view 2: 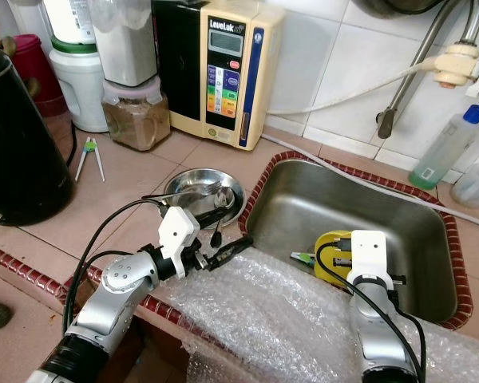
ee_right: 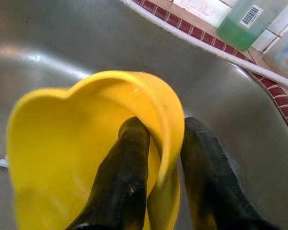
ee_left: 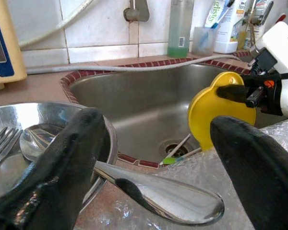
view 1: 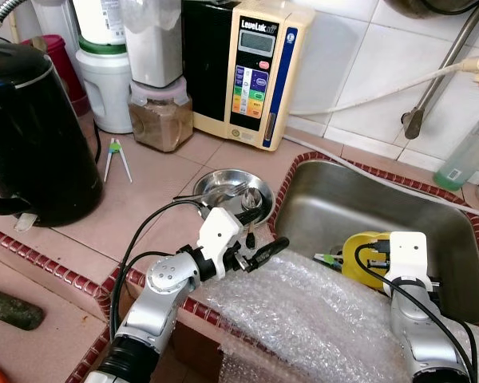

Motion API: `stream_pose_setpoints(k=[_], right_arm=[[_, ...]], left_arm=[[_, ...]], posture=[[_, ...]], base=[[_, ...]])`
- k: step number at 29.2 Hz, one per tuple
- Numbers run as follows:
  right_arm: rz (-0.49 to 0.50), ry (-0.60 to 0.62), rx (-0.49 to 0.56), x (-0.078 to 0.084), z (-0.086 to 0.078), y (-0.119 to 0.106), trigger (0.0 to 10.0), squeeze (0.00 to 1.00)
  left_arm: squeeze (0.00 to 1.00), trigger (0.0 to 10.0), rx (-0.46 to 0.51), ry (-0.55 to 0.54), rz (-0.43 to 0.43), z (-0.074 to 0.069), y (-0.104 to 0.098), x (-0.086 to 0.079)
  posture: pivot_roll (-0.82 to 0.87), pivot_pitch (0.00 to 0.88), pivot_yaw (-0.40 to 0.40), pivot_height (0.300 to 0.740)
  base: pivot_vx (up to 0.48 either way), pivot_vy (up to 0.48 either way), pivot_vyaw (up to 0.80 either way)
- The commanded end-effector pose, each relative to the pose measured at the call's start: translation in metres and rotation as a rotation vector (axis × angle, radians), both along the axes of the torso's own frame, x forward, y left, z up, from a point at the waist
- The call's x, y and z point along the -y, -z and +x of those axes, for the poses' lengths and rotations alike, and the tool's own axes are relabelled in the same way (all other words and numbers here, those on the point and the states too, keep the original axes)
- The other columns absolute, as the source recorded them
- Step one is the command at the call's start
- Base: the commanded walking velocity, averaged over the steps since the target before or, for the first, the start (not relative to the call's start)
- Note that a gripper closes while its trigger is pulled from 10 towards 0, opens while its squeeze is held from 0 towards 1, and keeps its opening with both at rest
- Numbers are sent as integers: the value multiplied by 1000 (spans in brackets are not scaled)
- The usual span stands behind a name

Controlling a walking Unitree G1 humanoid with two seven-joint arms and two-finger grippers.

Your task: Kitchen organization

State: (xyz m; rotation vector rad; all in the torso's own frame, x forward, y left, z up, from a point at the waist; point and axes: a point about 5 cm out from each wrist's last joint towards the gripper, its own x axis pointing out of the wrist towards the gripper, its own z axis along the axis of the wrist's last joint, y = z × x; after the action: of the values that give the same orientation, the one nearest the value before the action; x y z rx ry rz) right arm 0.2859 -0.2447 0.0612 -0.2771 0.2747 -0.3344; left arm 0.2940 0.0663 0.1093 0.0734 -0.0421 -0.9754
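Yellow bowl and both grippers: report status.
Right gripper shut on yellow bowl rim, over sink. Left gripper open by steel dish, spoon between fingers. Bubble wrap on counter edge.

A home kitchen, lived in and a bit cluttered. A steel sink (view 1: 431, 239) is sunk into a tiled counter (view 1: 160, 191) edged with red tile trim, below a white-tiled wall (view 1: 359, 64). A black kettle (view 1: 32, 136), a jar (view 1: 161, 116) of brown powder and a wall water filter unit (view 1: 251, 72) crowd the back. A steel bowl (view 1: 231, 187) with cutlery sits beside the sink, a green soap bottle (view 1: 463, 155) stands near the tap pipe (view 1: 439, 68), and toothpaste tubes (ee_left: 221, 19) rest in a cup.
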Motion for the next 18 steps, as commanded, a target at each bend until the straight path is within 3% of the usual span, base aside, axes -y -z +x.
stream_pose_setpoints(k=[1, 3, 5, 8, 18], right_arm=[[-13, -6, -14, 2, -1, 0, 10000, 1000], [-67, -12, 23, 6, 4, -10, 10000, 1000], [-117, -23, 163, 8, 10, -33, 10000, 1000], [-149, -33, 287, 9, 14, -56, 10000, 1000], [-43, 0, 269, 9, 10, -47, 10000, 1000]], left_arm=[[1000, 10000, 17, 27, 12, 0, -4, 5], [1000, 10000, 33, 8, 19, 2, -5, 3], [1000, 10000, 70, -80, -5, 9, -11, 0], [1000, 10000, 89, -121, -16, 12, -14, -2], [1000, 10000, 76, -93, 9, 7, -8, -1]], posture=[[135, 0, -93, 740], [135, 0, -93, 740], [136, 0, -93, 740], [134, 0, -86, 740], [142, 0, -74, 740]], base=[[0, 0, 0], [0, 0, 0], [0, 0, 0], [0, 0, 0], [0, 0, 0]])
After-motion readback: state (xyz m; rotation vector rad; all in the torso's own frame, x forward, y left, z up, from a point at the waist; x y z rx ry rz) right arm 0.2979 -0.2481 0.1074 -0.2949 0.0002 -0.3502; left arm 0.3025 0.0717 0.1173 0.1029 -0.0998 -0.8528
